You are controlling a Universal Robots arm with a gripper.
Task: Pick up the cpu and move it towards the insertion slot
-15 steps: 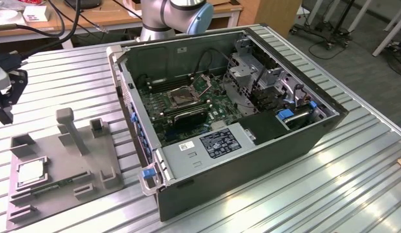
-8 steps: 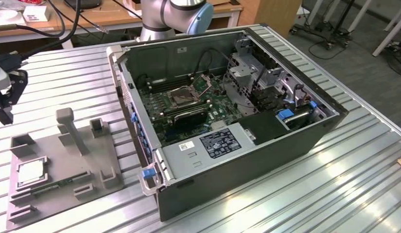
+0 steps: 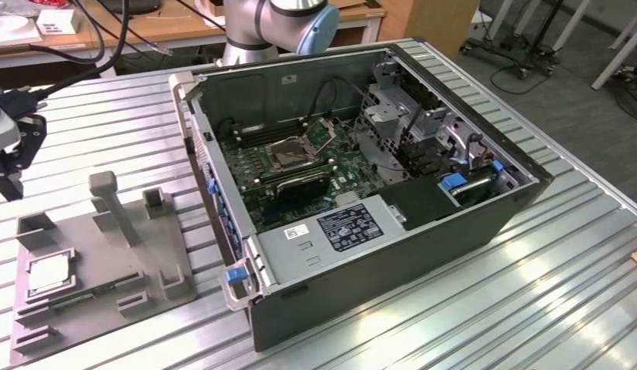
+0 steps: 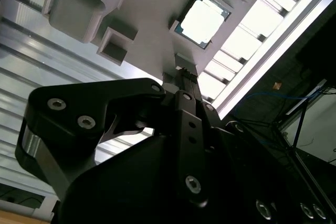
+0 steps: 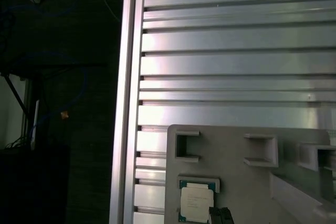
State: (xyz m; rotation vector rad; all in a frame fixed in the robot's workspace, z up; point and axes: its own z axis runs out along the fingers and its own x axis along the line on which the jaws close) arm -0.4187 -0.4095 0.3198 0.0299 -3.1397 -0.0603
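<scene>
The cpu (image 3: 49, 275) lies flat in a square recess of the grey plastic tray (image 3: 102, 254) at the exterior view's left. Both wrist views look down on it: cpu (image 4: 202, 21), cpu (image 5: 196, 203). My gripper (image 3: 10, 173) hangs above the table at the far left, higher than the tray and apart from the cpu. It looks shut with nothing in it, the gripper (image 4: 185, 72) and its tips (image 5: 220, 215) showing close beside the cpu in both wrist pictures. The insertion slot (image 3: 294, 153) sits on the green motherboard inside the open computer case (image 3: 400, 254).
Upright grey posts (image 3: 108, 204) rise from the tray beside the cpu's recess. A green memory stick (image 3: 87, 294) lies in the tray's groove. The case walls and its drive cage (image 3: 400, 123) surround the motherboard. The slatted metal table's edge (image 5: 126, 103) runs close to the tray.
</scene>
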